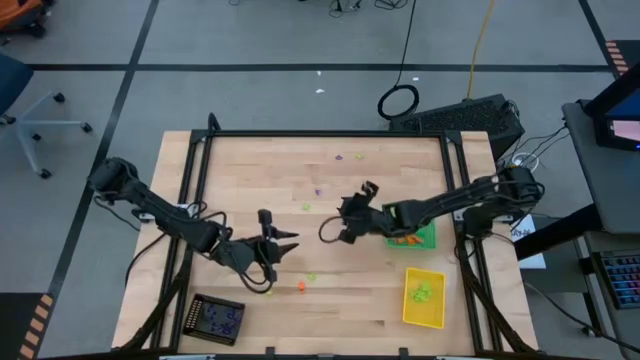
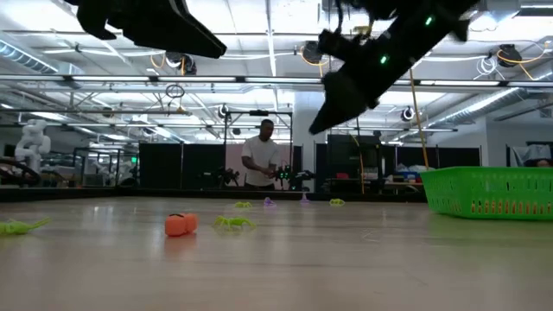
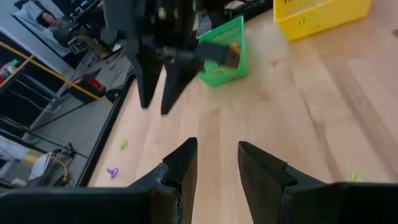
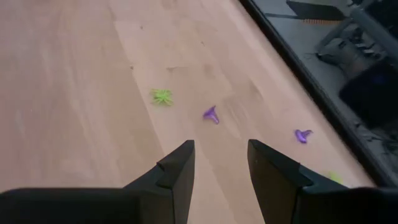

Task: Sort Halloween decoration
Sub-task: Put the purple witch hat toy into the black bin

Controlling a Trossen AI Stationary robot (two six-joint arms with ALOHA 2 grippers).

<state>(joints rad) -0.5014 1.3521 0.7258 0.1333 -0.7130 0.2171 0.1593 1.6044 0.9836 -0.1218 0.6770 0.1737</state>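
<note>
My right gripper point(image 4: 217, 165) hangs w/ fingers apart, empty. Purple trinket point(image 4: 211, 114) & green spider point(image 4: 161, 96) lie just ahead. Left gripper point(image 3: 217, 168) also apart, empty.

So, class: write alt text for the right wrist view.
The right gripper hangs open and empty above the wooden table. Ahead of its fingers lie a lime green spider and two purple trinkets, apart from each other.

An overhead camera looks straight down on the whole worktop point(image 1: 330, 300). A low camera sits at worktop level, facing the room behind. Each wrist camera looks closely past its own fingers. The green tray point(image 2: 492, 192) appears in the overhead, low and left wrist views.
</note>
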